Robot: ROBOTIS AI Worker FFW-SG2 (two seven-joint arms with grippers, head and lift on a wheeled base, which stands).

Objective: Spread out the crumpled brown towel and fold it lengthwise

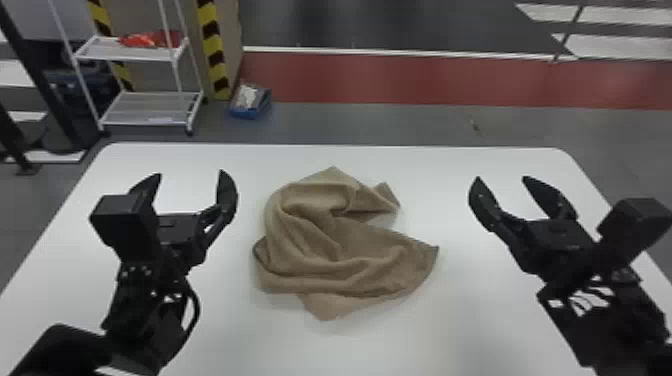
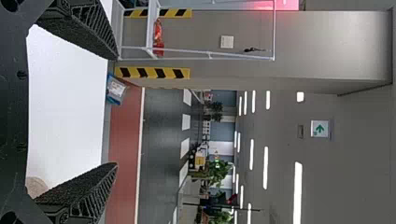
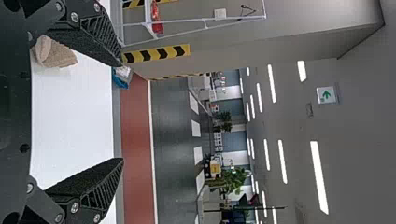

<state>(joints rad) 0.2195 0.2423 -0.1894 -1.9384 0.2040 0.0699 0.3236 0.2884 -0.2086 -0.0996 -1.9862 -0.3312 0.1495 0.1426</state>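
Observation:
The brown towel [image 1: 340, 250] lies crumpled in the middle of the white table, with raised folds at its upper left and a corner pointing right. My left gripper [image 1: 190, 182] stands open to the towel's left, apart from it. To the towel's right, my right gripper [image 1: 501, 185] is open too, farther from the cloth. In the left wrist view, nothing is between the fingers of my left gripper [image 2: 116, 111], and a bit of the towel [image 2: 36, 185] shows beside one finger. The right wrist view has my right gripper [image 3: 123, 112] with fingers wide apart and part of the towel [image 3: 58, 52] near one of them.
The white table [image 1: 500, 325] extends around the towel, its far edge running behind both grippers. Beyond it on the floor stand a white wire shelf [image 1: 145, 107] at the back left and a blue box [image 1: 251, 101].

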